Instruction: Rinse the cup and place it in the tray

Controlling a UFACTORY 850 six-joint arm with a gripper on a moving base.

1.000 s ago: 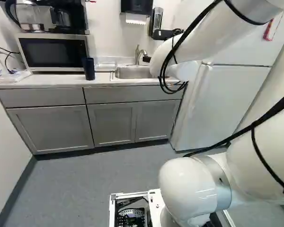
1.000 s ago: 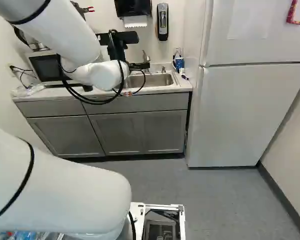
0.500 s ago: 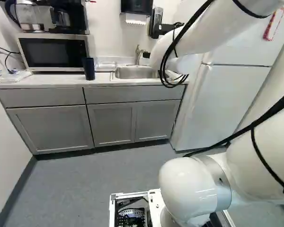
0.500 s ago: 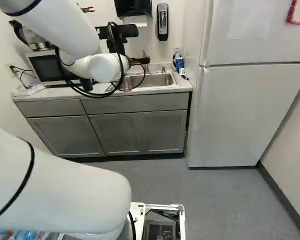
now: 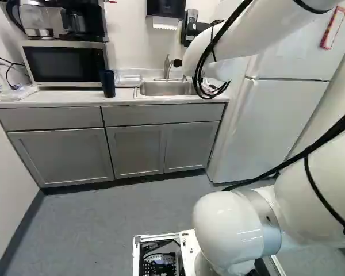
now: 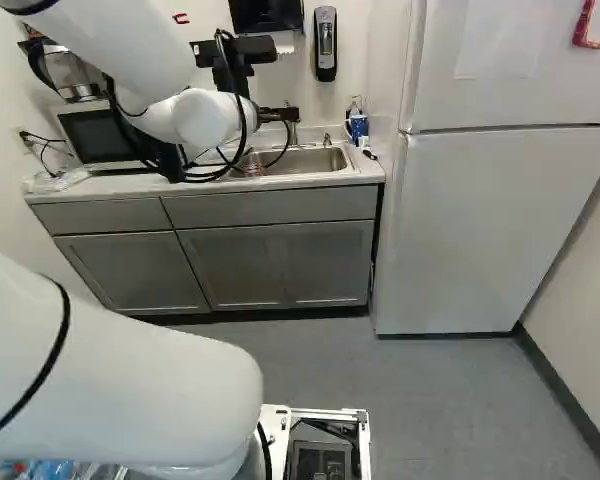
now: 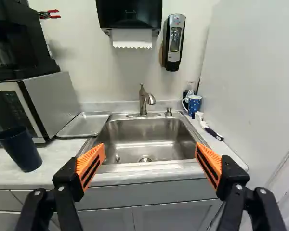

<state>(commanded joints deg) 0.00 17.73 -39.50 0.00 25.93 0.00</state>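
From where I stand, the white arm [image 5: 236, 43] reaches forward to the counter [image 5: 52, 99], and its black gripper [image 6: 280, 114] is near the sink [image 7: 144, 134]. In the right base view I see only a part of this gripper; the wrist view shows its two fingers standing wide apart, with their orange pads [image 7: 90, 166] facing each other across a large gap. Between them, further ahead, there is the steel basin of the sink.

The dark cup [image 5: 107, 83] stands upright on the counter, just in front of the microwave [image 5: 63, 63]. In the wrist view it is outside the fingers, well apart from the nearer pad. The metal tray [image 7: 84, 124] lies flat on the counter between the microwave and the sink (it is quite shallow, with a low rim). The faucet [image 7: 144, 102] rises behind the basin, and its spout points down over it.

On the other side of the sink, close to the wall, is a blue mug [image 7: 194, 104] with white spots, and a brush [image 7: 211, 130] lies near it. A soap dispenser [image 7: 174, 43] and a paper towel dispenser [image 7: 130, 12] hang above, and the fridge [image 6: 480, 230] stands beside the cabinets [image 6: 270, 265]
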